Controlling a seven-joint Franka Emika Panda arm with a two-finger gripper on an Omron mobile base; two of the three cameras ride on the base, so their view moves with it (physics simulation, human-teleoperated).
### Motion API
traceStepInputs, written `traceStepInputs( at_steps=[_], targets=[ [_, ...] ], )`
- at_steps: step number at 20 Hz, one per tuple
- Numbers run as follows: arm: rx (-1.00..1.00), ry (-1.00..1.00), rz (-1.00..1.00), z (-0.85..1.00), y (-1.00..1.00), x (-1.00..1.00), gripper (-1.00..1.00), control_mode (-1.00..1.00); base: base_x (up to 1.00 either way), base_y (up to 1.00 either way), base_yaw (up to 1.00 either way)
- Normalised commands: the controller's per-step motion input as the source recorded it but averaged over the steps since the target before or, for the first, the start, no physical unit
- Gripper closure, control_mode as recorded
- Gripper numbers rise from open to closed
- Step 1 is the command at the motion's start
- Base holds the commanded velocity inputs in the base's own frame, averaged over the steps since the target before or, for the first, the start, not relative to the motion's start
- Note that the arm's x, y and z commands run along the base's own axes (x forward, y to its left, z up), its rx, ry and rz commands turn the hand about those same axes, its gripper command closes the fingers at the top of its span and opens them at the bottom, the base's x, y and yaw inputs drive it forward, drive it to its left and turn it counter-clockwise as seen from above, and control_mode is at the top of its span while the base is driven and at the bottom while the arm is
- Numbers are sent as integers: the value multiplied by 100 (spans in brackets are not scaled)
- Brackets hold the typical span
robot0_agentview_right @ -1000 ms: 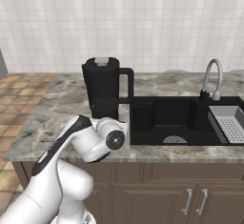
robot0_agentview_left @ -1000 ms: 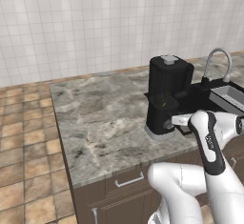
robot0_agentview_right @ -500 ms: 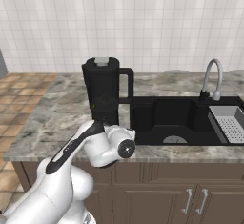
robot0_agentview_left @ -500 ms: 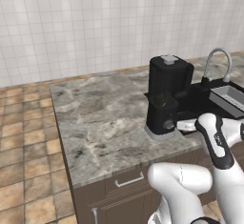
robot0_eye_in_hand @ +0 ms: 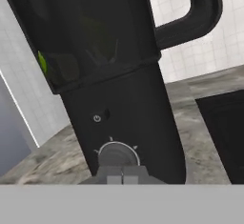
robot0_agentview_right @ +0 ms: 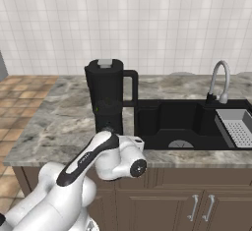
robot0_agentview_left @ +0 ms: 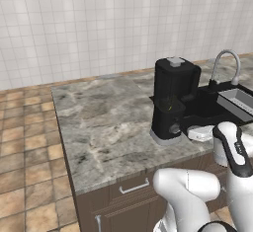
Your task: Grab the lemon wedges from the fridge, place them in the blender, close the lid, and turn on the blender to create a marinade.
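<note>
The black blender [robot0_agentview_left: 172, 100] stands on the counter beside the sink, with the flat black lid [robot0_agentview_left: 175, 62] and its grey cap on the jar. Yellow-green lemon wedges [robot0_eye_in_hand: 43, 62] show faintly through the dark jar [robot0_agentview_right: 106, 85]. My gripper [robot0_eye_in_hand: 123, 175] is low in front of the blender base. Its fingertips are together at the lower edge of the round knob [robot0_eye_in_hand: 118, 154]. In the left base view the gripper [robot0_agentview_left: 190, 132] points at the base from the right. The fingers hold nothing.
A black sink [robot0_agentview_right: 177, 122] with a curved tap [robot0_agentview_right: 219, 80] and a grey drying rack [robot0_agentview_right: 236, 129] lies right of the blender. The marble counter [robot0_agentview_left: 104, 122] stretches left. A grey sliver, perhaps the fridge [robot0_agentview_right: 2, 65], shows at the far left edge.
My elbow has swung right and lower, and the hand has crept away from the blender base. The blender and lid have not moved.
</note>
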Motion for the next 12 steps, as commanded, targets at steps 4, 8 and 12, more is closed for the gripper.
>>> traceStepInputs(
  at_steps=[4,8,12],
  targets=[
    [0,-17,-11,-35,54,10,100,-100,0,0,0],
    [0,-15,-13,-32,74,8,100,-100,0,0,0],
    [0,-14,-17,-30,82,11,100,-100,0,0,0]
  ],
)
